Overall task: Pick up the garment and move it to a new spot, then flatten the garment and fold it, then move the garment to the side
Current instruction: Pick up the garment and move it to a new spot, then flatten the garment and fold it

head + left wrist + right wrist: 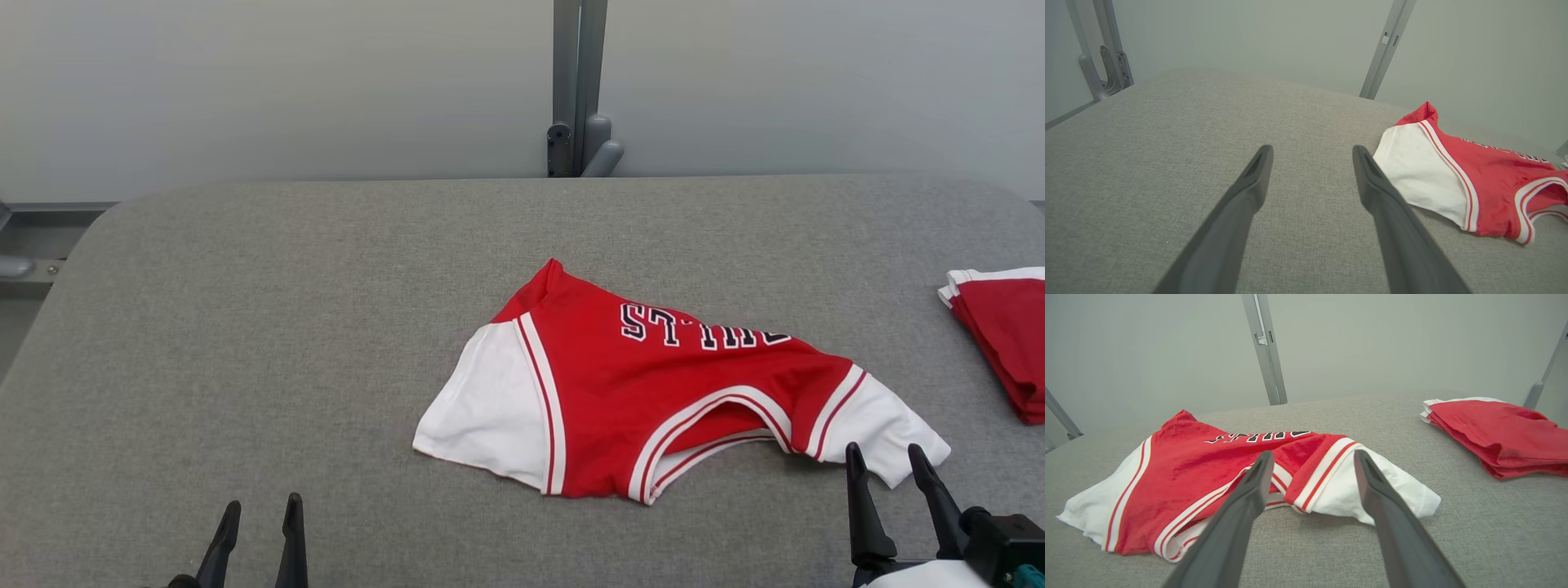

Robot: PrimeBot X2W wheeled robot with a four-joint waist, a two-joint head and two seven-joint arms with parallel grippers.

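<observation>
A red garment (653,384) with white sleeves, white-red trim and dark lettering lies rumpled on the grey table (286,343), neckline toward me. It also appears in the left wrist view (1474,175) and the right wrist view (1200,477). My left gripper (260,506) stands open at the lower left, well apart from the white sleeve; its fingers (1249,192) hover over bare table. Open too, my right gripper (890,456) sits at the lower right, just in front of the other white sleeve (1372,490), with nothing between its fingers.
A folded stack of red and white clothes (1004,335) lies at the table's right edge, also seen as the stack (1498,433) in the right wrist view. A grey metal post (578,90) stands behind the table's far edge against a pale wall.
</observation>
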